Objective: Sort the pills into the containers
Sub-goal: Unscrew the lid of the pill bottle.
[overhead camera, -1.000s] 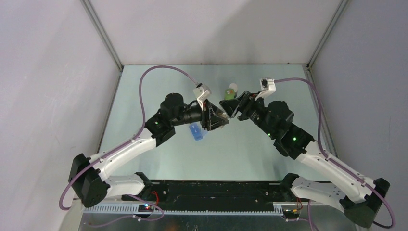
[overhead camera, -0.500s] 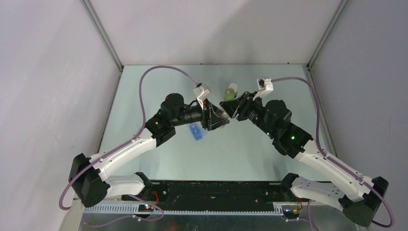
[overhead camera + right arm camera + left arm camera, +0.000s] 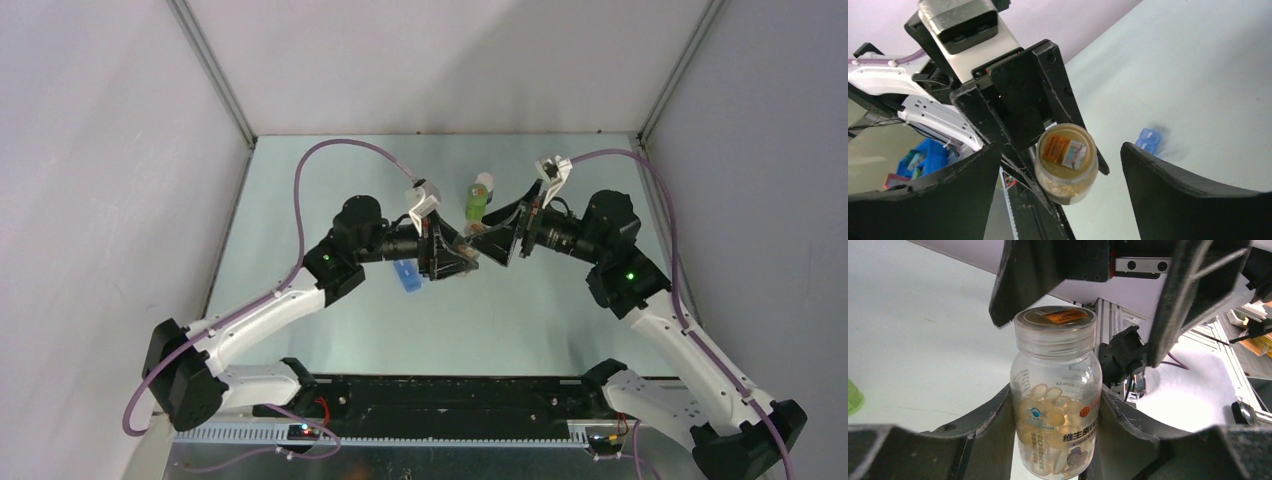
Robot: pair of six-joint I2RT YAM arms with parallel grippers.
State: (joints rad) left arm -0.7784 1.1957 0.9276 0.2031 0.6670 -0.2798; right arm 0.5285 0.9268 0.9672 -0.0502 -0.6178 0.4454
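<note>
A clear pill bottle [image 3: 1055,390] full of yellow capsules, its lid with an orange label [image 3: 1066,150] on, is held above the table in my left gripper [image 3: 1055,407], which is shut on its body. In the top view the bottle [image 3: 469,247] sits between the two grippers. My right gripper [image 3: 1059,150] is open and faces the lid end-on; its fingers [image 3: 1193,290] stand on either side of the lid, apart from it. A blue pill box [image 3: 406,275] lies on the table under the left wrist, and the right wrist view also shows this box [image 3: 1149,140].
A green bottle with a white cap [image 3: 478,197] lies on the table just behind the grippers; its green edge [image 3: 852,396] shows in the left wrist view. Grey walls close in the table on three sides. A blue bin [image 3: 928,155] sits off the table.
My right arm has swung its wrist round to point straight at the left gripper, and its jaws narrowed and then widened again. The left gripper kept its hold on the bottle and shifted slightly.
</note>
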